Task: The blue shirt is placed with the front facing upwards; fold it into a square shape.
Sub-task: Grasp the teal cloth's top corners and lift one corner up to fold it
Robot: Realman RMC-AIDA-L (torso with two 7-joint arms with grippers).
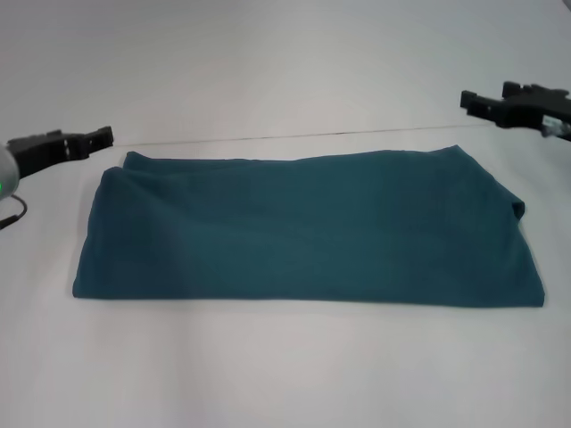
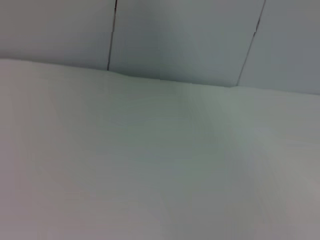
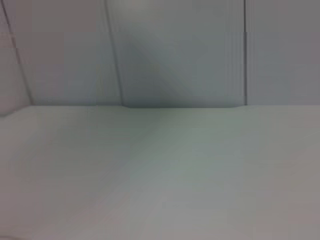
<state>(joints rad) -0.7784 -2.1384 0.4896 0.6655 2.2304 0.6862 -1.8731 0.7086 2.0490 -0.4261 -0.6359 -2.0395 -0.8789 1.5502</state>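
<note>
1. The blue shirt (image 1: 308, 227) lies flat on the white table (image 1: 285, 374), in the middle of the head view, folded into a wide band that runs from the robot's left to its right
2. Only plain teal cloth shows on top; no print, collar or tag can be seen in this fold
3. Its near edge is a fairly straight line, the far edge bows a little, and the corner on the right side has a small puckered tuck at the far end
4. At the far left corner a second layer of cloth peeks out along the edge, so the band is more than one layer thick
5. The left gripper (image 1: 105, 136) hangs just beyond the shirt's far left corner, above the table and clear of the cloth, its dark fingers pointing inward toward the middle; they are spread apart with nothing between them
6. The right gripper (image 1: 466, 99) is held higher and farther back, beyond the shirt's far right corner and apart from it, also pointing inward; its fingers too are spread apart and hold nothing
7. Neither gripper touches the shirt, which lies between them and nearer the robot than both
8. A thin seam line (image 1: 294, 135) crosses the table just behind the shirt's far edge
9. Both wrist views show only bare white table surface (image 2: 150, 165) and pale panelled wall (image 3: 175, 50), with no shirt in them
</note>
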